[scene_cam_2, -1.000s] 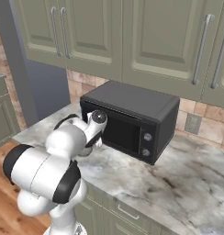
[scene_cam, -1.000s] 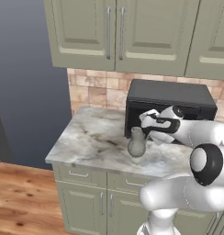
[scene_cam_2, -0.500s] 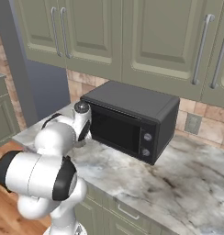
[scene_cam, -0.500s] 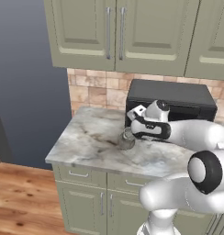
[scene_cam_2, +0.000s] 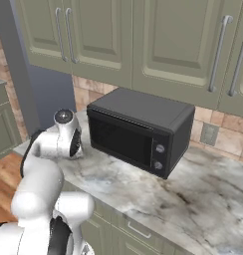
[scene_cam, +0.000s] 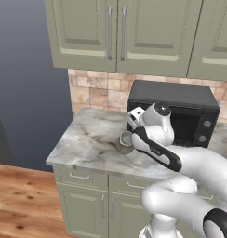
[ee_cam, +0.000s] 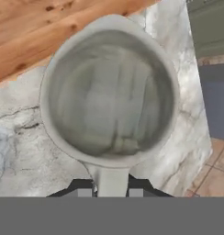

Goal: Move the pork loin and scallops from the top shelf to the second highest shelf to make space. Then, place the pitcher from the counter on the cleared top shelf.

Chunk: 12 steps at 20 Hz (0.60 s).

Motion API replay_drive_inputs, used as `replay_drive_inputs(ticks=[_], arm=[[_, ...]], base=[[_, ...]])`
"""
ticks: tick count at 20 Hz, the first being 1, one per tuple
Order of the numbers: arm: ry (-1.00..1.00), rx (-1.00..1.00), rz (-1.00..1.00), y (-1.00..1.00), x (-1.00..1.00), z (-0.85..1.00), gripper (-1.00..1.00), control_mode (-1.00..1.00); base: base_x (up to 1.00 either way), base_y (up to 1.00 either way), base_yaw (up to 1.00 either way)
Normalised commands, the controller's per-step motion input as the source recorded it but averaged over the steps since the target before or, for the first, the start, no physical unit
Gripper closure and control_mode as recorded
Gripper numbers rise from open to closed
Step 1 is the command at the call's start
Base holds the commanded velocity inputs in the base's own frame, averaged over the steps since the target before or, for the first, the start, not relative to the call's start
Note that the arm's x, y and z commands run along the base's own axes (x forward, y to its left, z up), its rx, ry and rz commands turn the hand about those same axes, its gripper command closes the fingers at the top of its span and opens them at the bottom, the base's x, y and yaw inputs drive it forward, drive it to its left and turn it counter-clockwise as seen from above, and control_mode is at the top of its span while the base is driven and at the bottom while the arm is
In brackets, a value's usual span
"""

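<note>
Now the gripper is closed tight on the handle of the pitcher. In the hand view the handle runs down from the rim, right between the two dark finger tips. The pitcher is held above the counter, close to the front edge, a little way in front of the black microwave. In the left base view I can see its rim and grey body just left of the gripper.

Looking down into the pitcher, I see nothing in it. It is just a grey, smooth inside, so nothing can spill out if it tips.

What could go wrong? The fingers hold just the thin handle, and the heavy round part hangs off to one side. I think the pitcher could swing or tilt when it goes further up, and it might slip out. It is near the counter's edge too, with the wood floor below, so a drop there would be a long fall. The microwave is also near, and a wide swing of the arm could bump the pitcher against it.

I can't see the fridge shelves from here, so I can't tell if the top one is ready.
</note>
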Motion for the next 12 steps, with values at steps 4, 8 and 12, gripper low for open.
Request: replay_drive_inputs(ticks=[4, 8, 12], arm=[[0.07, 0.25, -0.30, 0.20, -0.49, 0.63, 1.00, -1.00], [0.01, 0.32, -0.54, 0.15, -0.58, 0.64, 1.00, -1.00], [-0.04, 0.36, -0.60, 0.20, -0.76, 0.38, 1.00, -1.00]], base=[[0.00, 0.00, 0.00], [0.00, 0.00, 0.00], [0.00, 0.00, 0.00]])
